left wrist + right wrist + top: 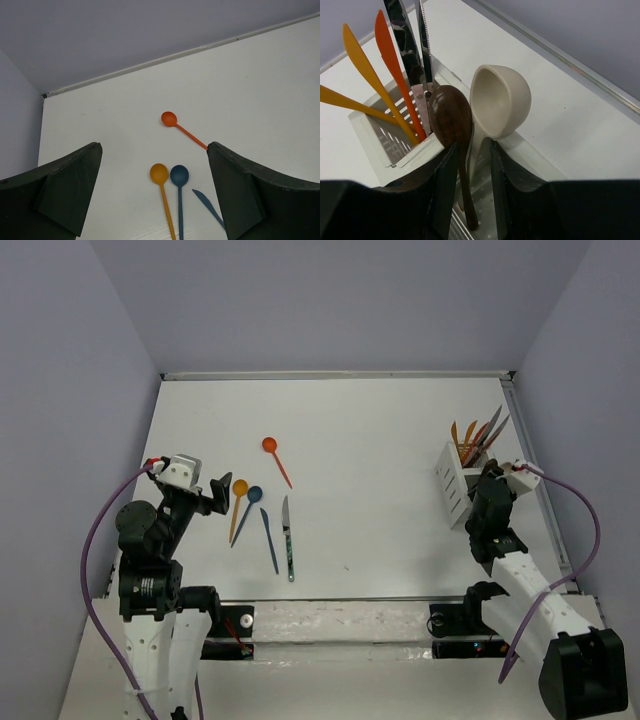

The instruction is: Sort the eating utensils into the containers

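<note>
Several utensils lie on the table left of centre: an orange-red spoon (270, 446), a yellow-orange spoon (239, 488), a blue spoon (254, 495), a blue knife (268, 540) and a dark teal knife (289, 545). My left gripper (222, 492) hovers wide open just left of them. Its wrist view shows the orange-red spoon (169, 119), yellow-orange spoon (159, 173) and blue spoon (179, 176) ahead of the left gripper (155, 147). The white slotted caddy (452, 485) stands at the right with orange and grey knives upright in it. My right gripper (474, 165) reaches into the caddy (375, 130), jaws slightly parted around a brown spoon (451, 112) and a beige spoon (500, 100).
A raised rail (530, 470) runs along the table's right edge close behind the caddy, and another (175, 54) along the back edge. Grey walls enclose three sides. Purple cables (90, 550) loop beside each arm.
</note>
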Robot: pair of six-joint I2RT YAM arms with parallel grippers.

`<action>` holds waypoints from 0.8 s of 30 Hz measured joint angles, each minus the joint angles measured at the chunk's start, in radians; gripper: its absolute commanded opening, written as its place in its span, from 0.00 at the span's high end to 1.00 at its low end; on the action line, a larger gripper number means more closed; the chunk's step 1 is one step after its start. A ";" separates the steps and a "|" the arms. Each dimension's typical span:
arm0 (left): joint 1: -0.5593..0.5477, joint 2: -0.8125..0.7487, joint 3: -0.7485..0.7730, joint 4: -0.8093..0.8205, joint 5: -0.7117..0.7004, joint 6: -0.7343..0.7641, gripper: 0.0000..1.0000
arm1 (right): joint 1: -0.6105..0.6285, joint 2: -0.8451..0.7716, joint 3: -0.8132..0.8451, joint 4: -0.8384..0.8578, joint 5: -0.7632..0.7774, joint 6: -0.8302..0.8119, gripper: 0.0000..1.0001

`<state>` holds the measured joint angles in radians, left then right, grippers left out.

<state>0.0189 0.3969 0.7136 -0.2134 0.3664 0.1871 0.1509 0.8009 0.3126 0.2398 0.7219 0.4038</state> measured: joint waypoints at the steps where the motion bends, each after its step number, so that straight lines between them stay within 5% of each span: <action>1: 0.000 0.000 0.000 0.000 0.000 0.000 0.01 | 0.000 0.000 0.000 0.000 0.000 0.000 0.60; 8: 0.000 0.000 0.000 0.000 0.000 0.000 0.01 | 0.000 -0.027 0.033 -0.091 -0.003 0.000 0.51; 18: 0.001 -0.002 0.000 0.000 0.000 0.000 0.01 | 0.000 -0.054 0.483 -0.478 -0.040 0.019 0.42; 24: 0.001 -0.002 0.000 0.000 0.000 0.000 0.01 | 0.000 -0.028 0.607 -0.585 -0.164 0.012 0.43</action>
<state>0.0196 0.3954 0.7136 -0.2138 0.3668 0.1871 0.1509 0.7727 0.9199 -0.3450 0.5575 0.4160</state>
